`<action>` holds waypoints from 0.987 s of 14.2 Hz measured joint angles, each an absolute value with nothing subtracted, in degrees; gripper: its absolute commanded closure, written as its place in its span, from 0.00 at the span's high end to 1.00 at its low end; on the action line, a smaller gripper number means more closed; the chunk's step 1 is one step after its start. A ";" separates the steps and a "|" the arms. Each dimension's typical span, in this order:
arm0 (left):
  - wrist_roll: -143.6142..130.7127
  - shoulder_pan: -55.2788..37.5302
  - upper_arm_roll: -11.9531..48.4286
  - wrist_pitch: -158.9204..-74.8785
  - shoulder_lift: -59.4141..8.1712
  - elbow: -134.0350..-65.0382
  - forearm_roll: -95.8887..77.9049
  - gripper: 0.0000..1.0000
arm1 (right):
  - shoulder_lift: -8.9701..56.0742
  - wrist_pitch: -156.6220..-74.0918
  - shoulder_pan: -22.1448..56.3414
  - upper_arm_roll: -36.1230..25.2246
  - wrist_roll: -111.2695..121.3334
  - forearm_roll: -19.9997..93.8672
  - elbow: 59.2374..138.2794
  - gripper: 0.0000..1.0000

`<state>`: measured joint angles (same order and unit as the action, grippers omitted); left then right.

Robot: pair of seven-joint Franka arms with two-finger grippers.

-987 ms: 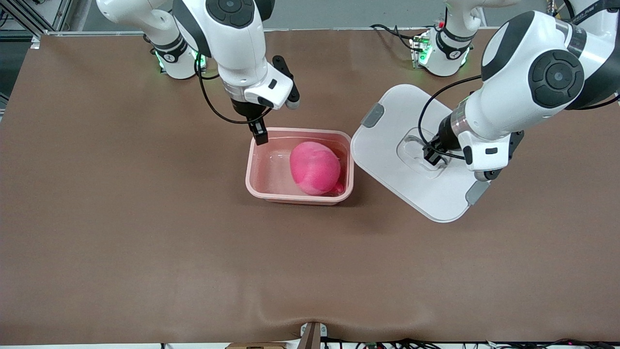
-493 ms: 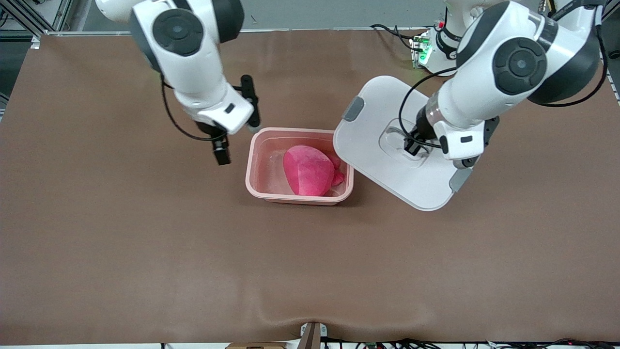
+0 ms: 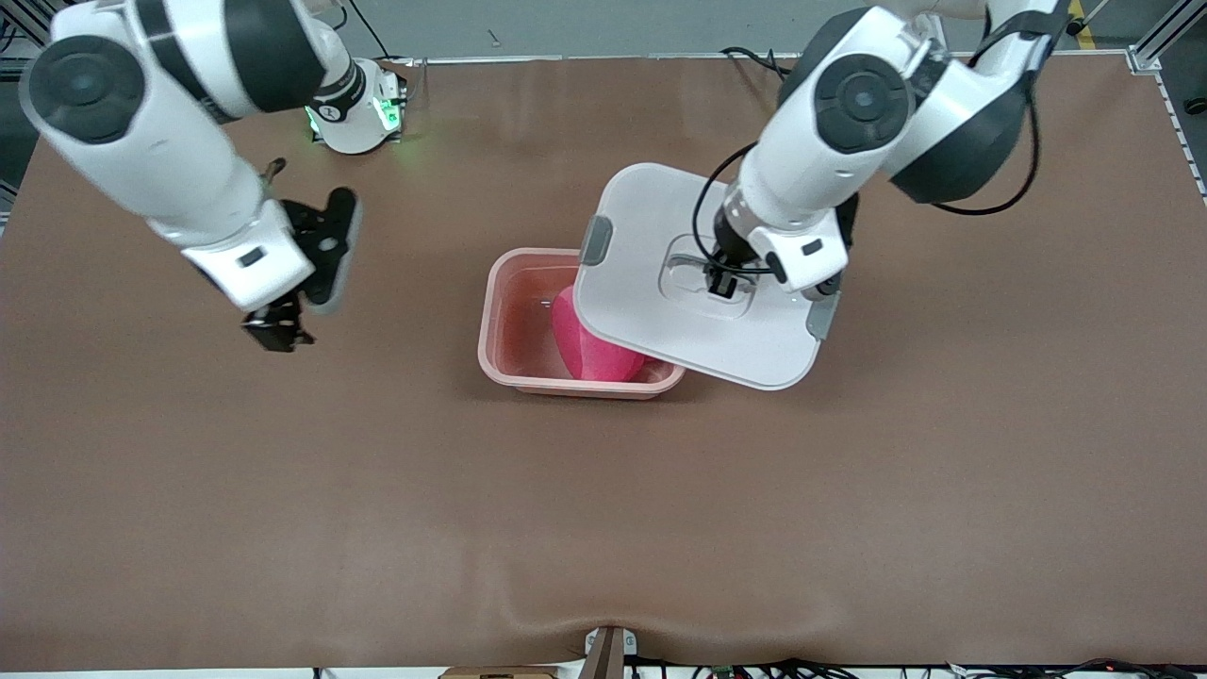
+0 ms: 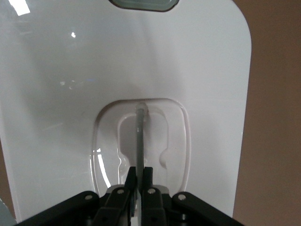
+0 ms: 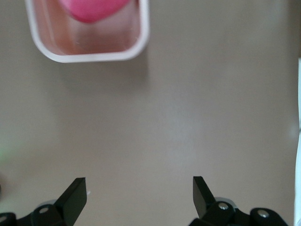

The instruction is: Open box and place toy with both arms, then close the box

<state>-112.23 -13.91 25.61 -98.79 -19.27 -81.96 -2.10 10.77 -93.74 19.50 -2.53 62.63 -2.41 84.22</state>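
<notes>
The pale pink box base stands mid-table with the bright pink toy inside it. My left gripper is shut on the clear handle of the white lid and holds the lid up, tilted, over the part of the base toward the left arm's end. The lid covers part of the toy. In the left wrist view the lid fills the frame. My right gripper is open and empty above bare table toward the right arm's end. The right wrist view shows the base and toy.
The brown table mat stretches wide around the box. The lid has two grey side clips. The right arm's base stands at the table's back edge.
My left gripper has carried the lid from beside the box to partly over it. My right gripper has moved away from the box toward the right arm's end.
</notes>
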 measured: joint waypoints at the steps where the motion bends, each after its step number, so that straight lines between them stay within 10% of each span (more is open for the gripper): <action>1: -114.52 -15.11 25.61 -99.96 -19.90 -82.01 -0.74 0.00 | 10.66 -93.73 17.76 -2.56 60.18 -2.32 84.22 1.00; 14: -140.79 -27.43 25.66 -115.32 -28.88 -82.63 20.39 0.00 | 3.65 -92.41 -2.76 -2.49 29.37 -1.61 84.33 1.00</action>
<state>-140.79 -27.43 25.66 -115.32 -28.88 -82.63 20.39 3.65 -92.41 -2.76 -2.49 29.37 -1.61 84.33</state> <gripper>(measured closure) 0.930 0.000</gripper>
